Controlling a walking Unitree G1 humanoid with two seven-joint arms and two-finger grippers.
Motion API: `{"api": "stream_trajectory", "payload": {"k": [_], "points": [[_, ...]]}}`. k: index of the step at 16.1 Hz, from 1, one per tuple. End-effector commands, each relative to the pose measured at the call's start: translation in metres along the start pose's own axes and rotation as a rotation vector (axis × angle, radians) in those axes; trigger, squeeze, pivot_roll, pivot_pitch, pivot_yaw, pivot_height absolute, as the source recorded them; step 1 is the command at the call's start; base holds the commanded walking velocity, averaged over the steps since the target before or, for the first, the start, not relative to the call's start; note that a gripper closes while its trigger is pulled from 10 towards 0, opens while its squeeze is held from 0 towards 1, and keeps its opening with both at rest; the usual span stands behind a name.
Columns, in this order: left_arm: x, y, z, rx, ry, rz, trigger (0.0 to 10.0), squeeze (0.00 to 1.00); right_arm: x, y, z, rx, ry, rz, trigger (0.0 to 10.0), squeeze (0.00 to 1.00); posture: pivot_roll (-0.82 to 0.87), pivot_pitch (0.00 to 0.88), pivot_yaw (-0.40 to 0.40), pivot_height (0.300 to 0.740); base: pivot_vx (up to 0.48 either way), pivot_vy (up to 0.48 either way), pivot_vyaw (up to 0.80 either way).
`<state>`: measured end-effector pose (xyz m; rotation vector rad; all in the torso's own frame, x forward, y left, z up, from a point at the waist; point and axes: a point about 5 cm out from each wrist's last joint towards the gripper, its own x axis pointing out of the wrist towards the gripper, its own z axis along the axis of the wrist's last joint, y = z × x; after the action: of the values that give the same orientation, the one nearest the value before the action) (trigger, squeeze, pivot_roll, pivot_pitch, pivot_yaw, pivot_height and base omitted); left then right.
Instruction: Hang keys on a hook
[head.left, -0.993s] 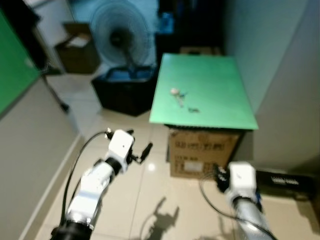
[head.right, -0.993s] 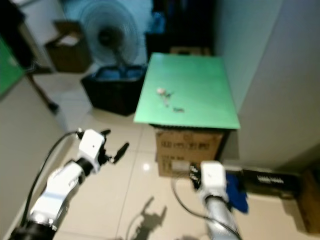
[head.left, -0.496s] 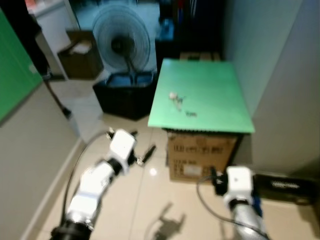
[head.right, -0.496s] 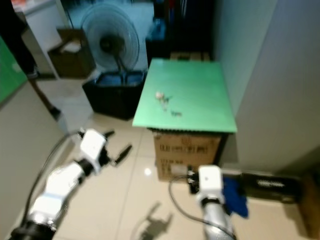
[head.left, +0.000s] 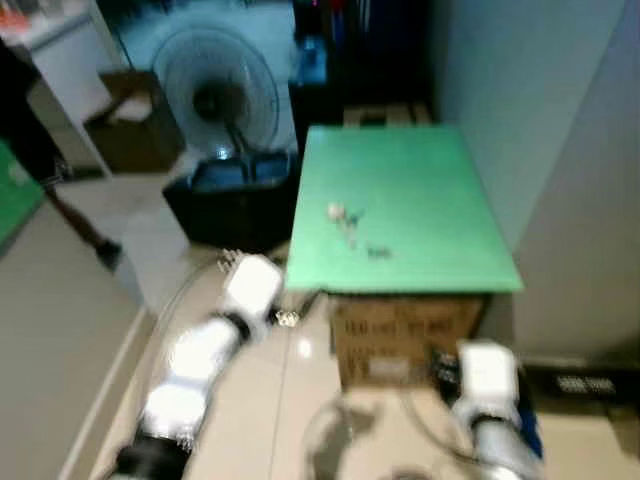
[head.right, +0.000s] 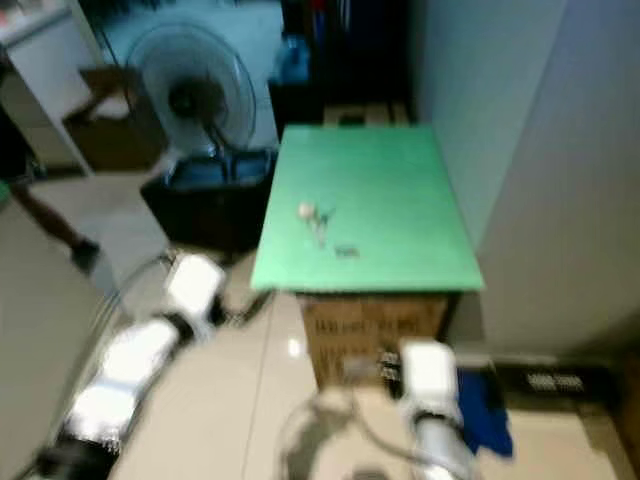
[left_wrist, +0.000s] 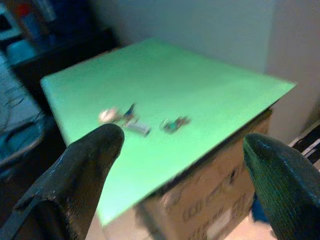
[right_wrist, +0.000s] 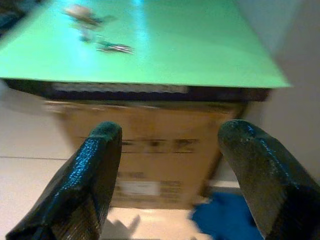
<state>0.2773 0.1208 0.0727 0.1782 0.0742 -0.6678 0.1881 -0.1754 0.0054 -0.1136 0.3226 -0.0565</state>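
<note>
Ahead of the robot, a green board (head.left: 410, 200) lies flat on a cardboard box (head.left: 405, 335), beside a grey wall (head.left: 560, 150). Left of it, a fan (head.left: 212, 98) stands over a dark crate (head.left: 225, 195). Both arms are raised: the left gripper (left_wrist: 182, 150) and right gripper (right_wrist: 167, 160) have fingers spread wide, holding nothing. The keys (head.left: 345, 222) lie on the board, left of centre.
</note>
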Motion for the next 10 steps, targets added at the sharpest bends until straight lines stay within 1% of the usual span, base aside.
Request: {"api": "stream_trajectory", "payload": {"k": [1, 6, 10], "points": [[-0.0104, 0.0133, -0.0028, 0.037, 0.021, 0.034, 10.0, 0.0, 0.0053, 0.0153, 0.0126, 0.023, -0.054, 0.04, 10.0, 0.0, -0.11, 0.0, 0.114, 0.722, 0.48, 0.0, 0.0], [-0.0099, 0.0123, -0.0047, 0.046, 0.026, 0.024, 10.0, 0.0, 0.0119, 0.0164, 0.0171, 0.007, -0.064, 0.038, 10.0, 0.0, -0.11, 0.0, 0.119, 0.722, 0.48, 0.0, 0.0], [-0.0109, 0.0116, -0.0055, 0.047, 0.027, 0.019, 10.0, 0.0, 0.0129, 0.0188, 0.0212, 0.011, -0.075, 0.047, 10.0, 0.0, -0.11, 0.0, 0.121, 0.722, 0.48, 0.0, 0.0]]}}
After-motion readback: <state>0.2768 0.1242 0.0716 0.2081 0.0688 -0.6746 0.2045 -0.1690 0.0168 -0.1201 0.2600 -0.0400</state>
